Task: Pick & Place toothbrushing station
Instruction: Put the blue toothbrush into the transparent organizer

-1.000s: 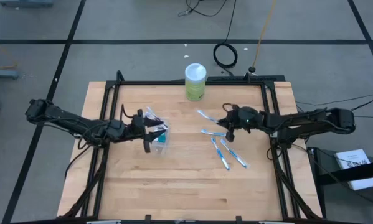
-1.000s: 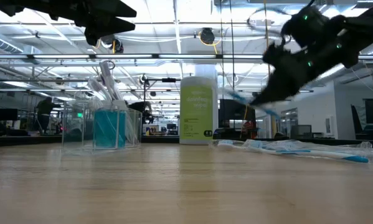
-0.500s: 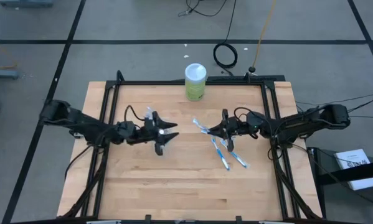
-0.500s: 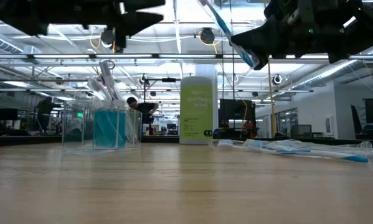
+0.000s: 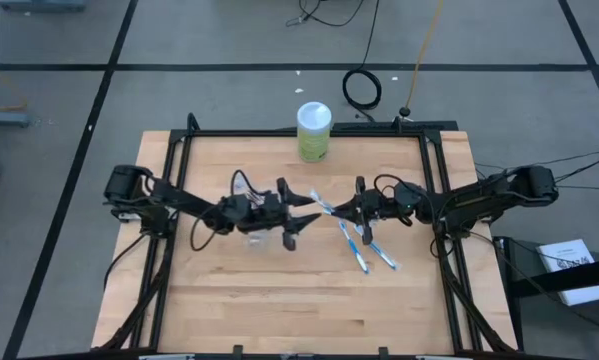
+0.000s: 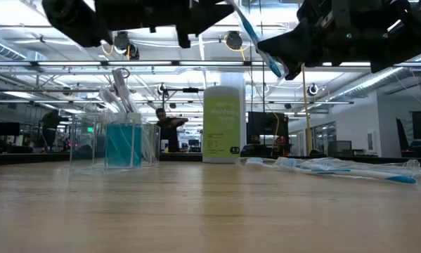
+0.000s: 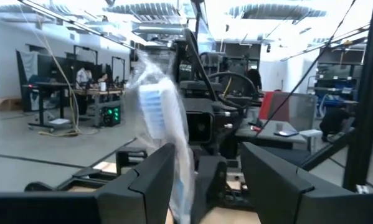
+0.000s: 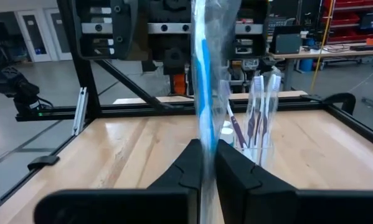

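Observation:
My right gripper [image 5: 352,212] is shut on a blue-and-white toothbrush in a clear wrapper [image 5: 326,204], held high above the table's middle. It also shows in the low view [image 6: 255,34]. My left gripper [image 5: 301,212] is open and reaches in from the left. Its fingers stand on either side of the brush's free end [image 7: 164,118]. The clear cup [image 6: 119,140] stands on the table with teal tubes and brushes in it, mostly hidden under my left arm in the high view. It also shows in the right wrist view [image 8: 256,118]. My right gripper pinches the wrapped toothbrush near one end [image 8: 205,149] between its two fingers. The fingers come about level from the table's right. The brush sticks out past the fingertips toward the table's left, slanting upward, clear of the table.
A green canister with a white lid [image 5: 314,130] stands at the far edge, middle. A few wrapped toothbrushes [image 5: 367,250] lie on the wood right of centre. A black frame [image 5: 179,150] rims the tabletop. The near half of the table [image 5: 299,300] is bare wood.
My right gripper has lifted the toothbrush up off the table area and tipped it upward, moving slightly toward the table's left, then held still. My left gripper, open, has gone from above the cup toward the table's right, up to the held toothbrush's free end.

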You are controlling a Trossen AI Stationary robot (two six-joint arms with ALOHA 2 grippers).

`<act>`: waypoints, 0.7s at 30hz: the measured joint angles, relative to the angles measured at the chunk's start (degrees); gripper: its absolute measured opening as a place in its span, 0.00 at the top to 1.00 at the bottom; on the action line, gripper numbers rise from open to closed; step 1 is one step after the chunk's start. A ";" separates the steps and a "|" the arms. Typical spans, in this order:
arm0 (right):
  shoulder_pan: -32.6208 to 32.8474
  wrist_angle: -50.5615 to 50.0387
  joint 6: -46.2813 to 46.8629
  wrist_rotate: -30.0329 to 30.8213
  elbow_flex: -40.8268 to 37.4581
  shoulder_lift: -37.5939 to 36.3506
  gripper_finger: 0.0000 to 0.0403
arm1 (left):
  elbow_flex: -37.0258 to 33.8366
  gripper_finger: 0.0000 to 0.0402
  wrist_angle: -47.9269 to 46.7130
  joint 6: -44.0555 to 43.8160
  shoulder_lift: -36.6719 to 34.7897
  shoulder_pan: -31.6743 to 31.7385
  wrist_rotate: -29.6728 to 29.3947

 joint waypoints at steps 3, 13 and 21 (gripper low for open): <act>0.33 0.12 -0.18 0.05 0.00 0.00 0.96 | 1.94 0.53 -0.05 0.68 1.41 0.54 0.11; 0.28 0.10 -0.42 0.10 0.00 -0.02 0.96 | 2.67 0.54 -0.89 -0.74 1.52 1.90 1.23; 0.28 -0.32 -0.39 0.21 0.00 -0.02 0.96 | 2.67 0.80 -1.39 -2.48 1.52 3.46 1.32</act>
